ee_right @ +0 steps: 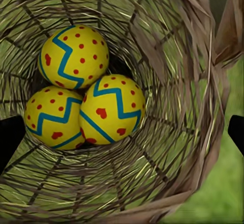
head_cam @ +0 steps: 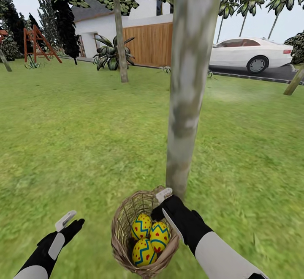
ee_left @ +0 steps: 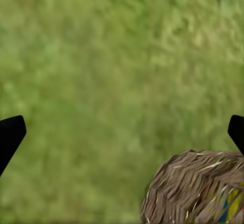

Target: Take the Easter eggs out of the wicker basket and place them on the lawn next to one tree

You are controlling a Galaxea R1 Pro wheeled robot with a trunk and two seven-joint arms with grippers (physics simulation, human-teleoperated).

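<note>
— Green lawn runs back to a brown slat fence, a white house, a white car on the road and an orange wooden frame. What do we have close by?

— We have the pale grey trunk of the tree rising straight ahead, and the wicker basket sits at its foot, just on our side of it. All three Easter eggs lie inside, packed against one another.

— And our right gripper?

— We see it at the basket's far rim, on the trunk's side. Its wrist camera looks straight down into the weave at the eggs, with dark fingertips at both edges of the picture, wide apart. Whether they pinch the rim, we cannot tell.

— Our left gripper?

— We see it over bare grass, well apart from the basket, on its left. Its tips stand far apart in the wrist picture, nothing between them but grass, with the basket's side in one corner.
</note>
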